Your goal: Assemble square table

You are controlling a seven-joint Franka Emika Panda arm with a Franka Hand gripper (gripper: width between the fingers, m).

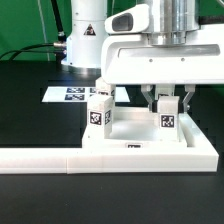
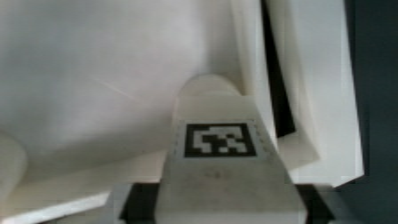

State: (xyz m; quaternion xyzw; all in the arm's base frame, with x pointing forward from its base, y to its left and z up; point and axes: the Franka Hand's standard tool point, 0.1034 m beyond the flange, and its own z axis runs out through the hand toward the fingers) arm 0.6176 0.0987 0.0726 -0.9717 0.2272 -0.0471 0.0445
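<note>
1. On the black table lies the tabletop, a white square tray with a raised rim, pushed against the rail that runs along its near side.
2. Above its exterior-view right part hangs the gripper — its fingers point down and close on a tagged white leg.
3. That leg stands upright inside the tray, near the right rim; whether its foot touches the tray floor cannot be told.
4. From the wrist view, the same leg fills the middle, its tag facing the camera, with the dark pads pressed to both its sides (so the grip is firm on the leg).
5. Beside it the wrist view shows the tray's rim and the smooth white floor.
6. A second leg stands upright at the tray's far left corner — well apart from the held one.
7. Behind the tray, flat on the table, lies the marker board.
</note>
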